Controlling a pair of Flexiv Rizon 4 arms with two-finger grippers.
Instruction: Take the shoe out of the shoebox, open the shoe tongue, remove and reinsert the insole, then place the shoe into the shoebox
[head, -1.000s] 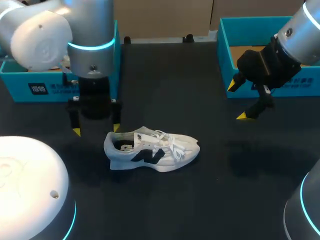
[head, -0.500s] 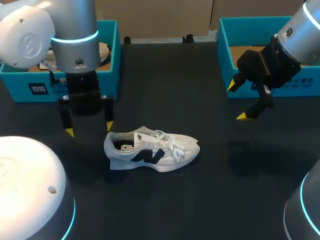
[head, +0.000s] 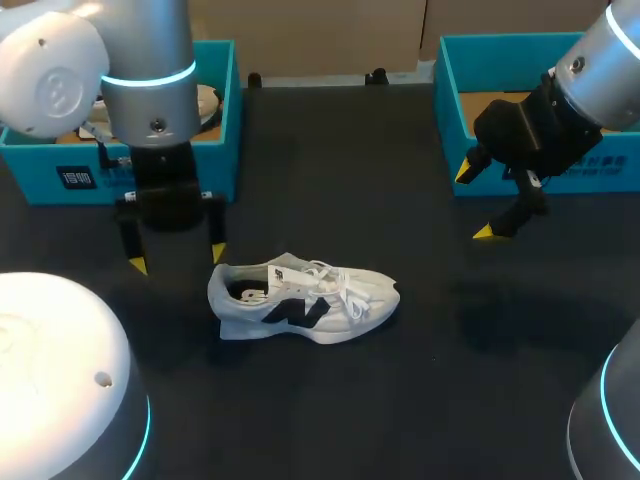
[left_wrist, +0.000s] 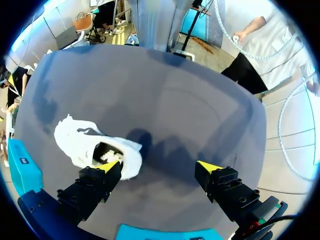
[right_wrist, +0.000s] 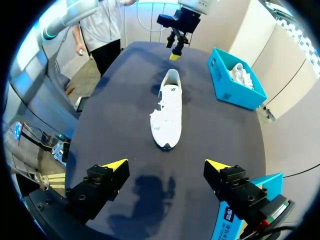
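Plainly, the left claw (head: 178, 258) hung with its fingers apart, just beside the heel of the shoe (head: 300, 298). The shoe lay on the bench (head: 400, 390), its long axis running away from that claw, toe toward the right claw (head: 473, 202), likewise spread and well apart. The left arm was judged nearer.

My R pincer (right_wrist: 167, 165) hangs w/ fingers wide apart over the tabletop (right_wrist: 110, 105). White shoe (right_wrist: 168, 111) mid-frame ahead, toe twd me. L pincer (right_wrist: 176, 50) just past its heel, blue shoebox (right_wrist: 226, 89) beside.
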